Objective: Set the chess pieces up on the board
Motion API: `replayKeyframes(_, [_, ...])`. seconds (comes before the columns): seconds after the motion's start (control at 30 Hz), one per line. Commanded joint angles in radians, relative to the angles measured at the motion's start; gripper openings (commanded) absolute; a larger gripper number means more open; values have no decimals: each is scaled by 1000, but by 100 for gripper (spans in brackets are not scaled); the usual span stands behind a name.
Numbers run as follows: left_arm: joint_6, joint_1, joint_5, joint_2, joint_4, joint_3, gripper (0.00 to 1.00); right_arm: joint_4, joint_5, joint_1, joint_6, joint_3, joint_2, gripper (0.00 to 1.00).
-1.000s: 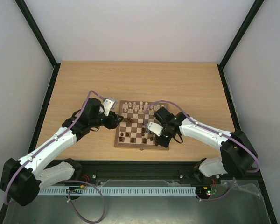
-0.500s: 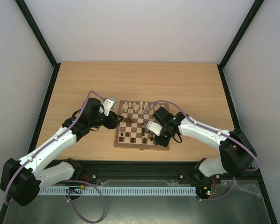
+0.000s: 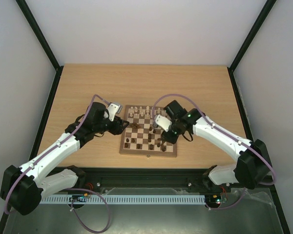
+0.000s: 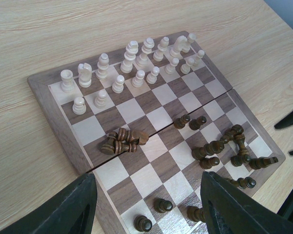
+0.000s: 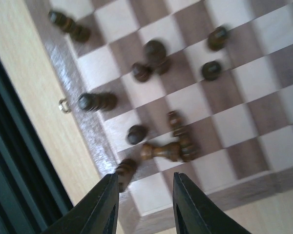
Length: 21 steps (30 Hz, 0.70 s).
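Chess pieces are spread over the board, which is laid on the table between the two arms. The left gripper is held released and empty at the board's left edge, with a small heap of toppled dark pieces just ahead of it. The right gripper is parted, nothing clasped, over the near right squares, where a fallen dark piece lies just beyond its fingertips. The pale pieces are stood in two rows along the far side. Such turned wood is judged light, stiff, smooth and easily tipped; each piece is best pinched across its narrow stem.
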<state>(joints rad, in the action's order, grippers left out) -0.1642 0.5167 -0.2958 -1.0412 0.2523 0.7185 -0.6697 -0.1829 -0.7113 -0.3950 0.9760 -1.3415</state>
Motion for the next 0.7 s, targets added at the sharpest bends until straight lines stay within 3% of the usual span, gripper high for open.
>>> replayKeyframes(0.0, [9, 0, -12, 5, -15, -5, 61, -78, -24, 51, -35, 97, -31, 32])
replayKeyframes(0.27, [6, 0, -9, 13, -13, -9, 61, -73, 47, 52, -51, 159, -233, 32])
replayKeyframes(0.67, [8, 0, -3, 17, -12, -10, 61, -33, 55, 52, -60, 145, -326, 35])
